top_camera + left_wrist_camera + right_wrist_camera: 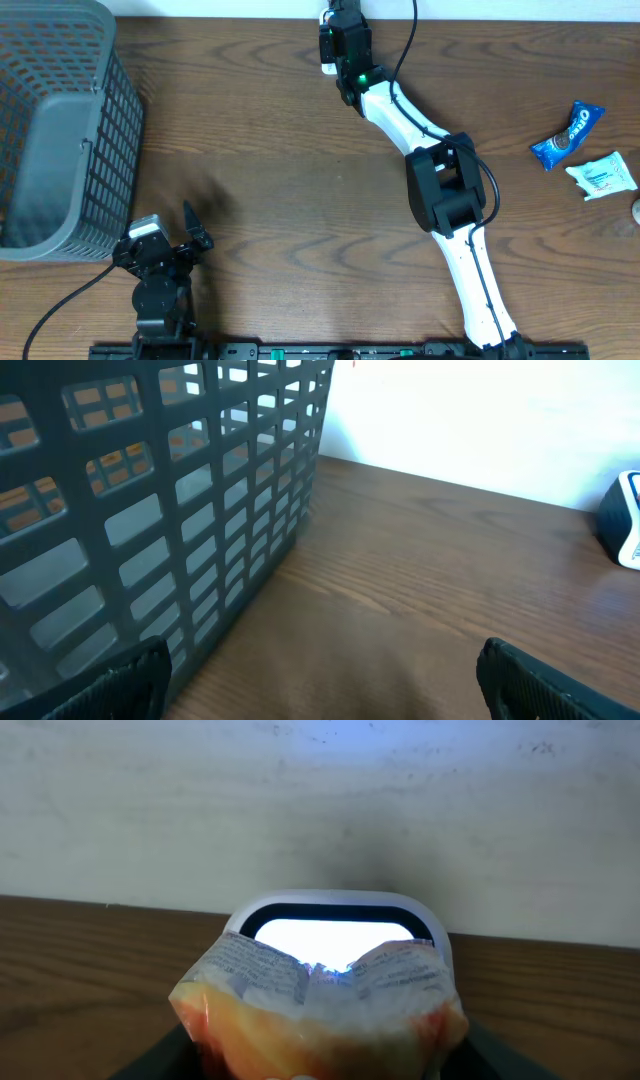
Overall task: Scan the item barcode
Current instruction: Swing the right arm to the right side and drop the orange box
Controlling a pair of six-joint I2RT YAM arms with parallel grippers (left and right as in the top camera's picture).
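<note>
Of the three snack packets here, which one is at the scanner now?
The orange-tinted packet, gripped by the right gripper before the lit scanner window. The blue Oreo packet and the white packet lie loose on the table.

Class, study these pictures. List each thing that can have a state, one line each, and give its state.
left gripper: open, holding nothing.
right gripper: closed on the snack packet.
snack packet: held up in front of the scanner.
scanner: window lit.
basket: upright, nothing visible inside.
Oreo pack: lying on the table, untouched.
white packet: lying beside the Oreo pack.
</note>
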